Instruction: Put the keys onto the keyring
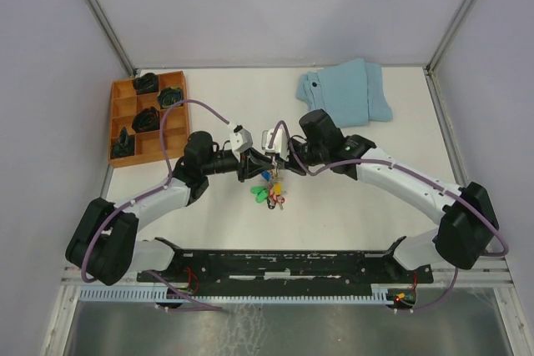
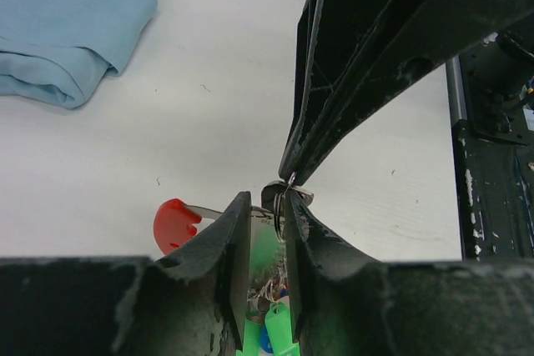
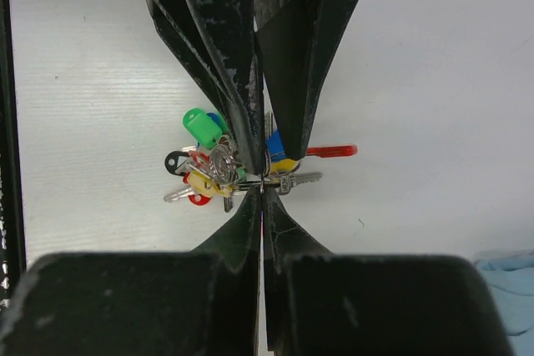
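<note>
— Location of the keys?

— Hanging in a bunch above the middle of the tabletop, directly under the point where both arms meet. Green, yellow, blue and red heads are visible.

— Right gripper?

— Jaws clenched, tips pressed together. They pinch the keyring, a thin metal loop at the top of the bunch.

— Left gripper?

— Jaws narrowly parted, tips facing the right gripper's and almost touching them. The metal part of a red-headed key and part of the loop sit at the gap. Whether the jaws press on either, I cannot tell.

— Other items?

— Folded light-blue cloth at the far right, well apart from the bunch. Wooden tray at the far left, with dark lumps in its compartments.
</note>
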### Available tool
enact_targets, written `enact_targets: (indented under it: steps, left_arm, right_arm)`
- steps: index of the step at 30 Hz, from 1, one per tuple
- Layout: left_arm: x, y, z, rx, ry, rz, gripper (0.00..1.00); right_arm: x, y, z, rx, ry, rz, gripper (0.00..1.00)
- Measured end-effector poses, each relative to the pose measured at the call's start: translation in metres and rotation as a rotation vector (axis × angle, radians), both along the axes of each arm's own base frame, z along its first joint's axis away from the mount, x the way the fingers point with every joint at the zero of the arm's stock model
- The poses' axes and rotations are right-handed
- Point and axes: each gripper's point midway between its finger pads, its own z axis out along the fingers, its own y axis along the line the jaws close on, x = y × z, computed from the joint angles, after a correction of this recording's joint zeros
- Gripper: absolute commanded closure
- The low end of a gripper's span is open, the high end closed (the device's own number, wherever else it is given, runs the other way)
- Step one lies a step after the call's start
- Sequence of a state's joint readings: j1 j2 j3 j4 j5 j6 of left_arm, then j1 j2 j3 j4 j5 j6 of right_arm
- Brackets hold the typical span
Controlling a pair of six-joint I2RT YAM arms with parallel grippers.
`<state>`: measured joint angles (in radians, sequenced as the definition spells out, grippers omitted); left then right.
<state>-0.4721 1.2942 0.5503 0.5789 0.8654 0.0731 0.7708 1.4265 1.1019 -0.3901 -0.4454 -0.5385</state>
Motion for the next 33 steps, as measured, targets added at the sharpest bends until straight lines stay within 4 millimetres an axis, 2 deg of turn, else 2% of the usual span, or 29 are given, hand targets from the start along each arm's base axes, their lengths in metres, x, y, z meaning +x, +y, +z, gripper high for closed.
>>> enact_targets:
  steps: [5,12,19,22,24,25,33]
  left_arm:
    - [-0.004,0.000,0.000,0.001,-0.014,-0.029,0.66]
    - [-0.014,-0.002,-0.002,0.008,-0.016,-0.089,0.65]
    - [-0.023,-0.002,-0.005,0.013,-0.018,-0.141,0.70]
    - [-0.025,-0.003,-0.004,0.011,-0.015,-0.154,0.79]
    - [-0.026,-0.003,-0.003,0.009,-0.019,-0.163,0.94]
    - [-0.026,-0.003,-0.003,0.009,-0.019,-0.165,0.97]
    - [-0.026,-0.003,-0.004,0.013,-0.016,-0.162,0.97]
  right_arm:
    - [0.000,0.003,0.017,0.007,-0.015,0.026,0.99]
    - [-0.008,-0.001,0.017,-0.014,0.009,0.057,0.99]
    - [-0.013,0.000,0.018,-0.020,0.030,0.086,0.99]
    - [-0.015,0.001,0.017,-0.022,0.042,0.095,0.99]
    - [-0.016,0.002,0.017,-0.021,0.049,0.103,0.99]
    - [-0.016,0.003,0.017,-0.021,0.051,0.107,0.99]
    - [-0.015,0.000,0.014,-0.043,0.043,0.097,0.99]
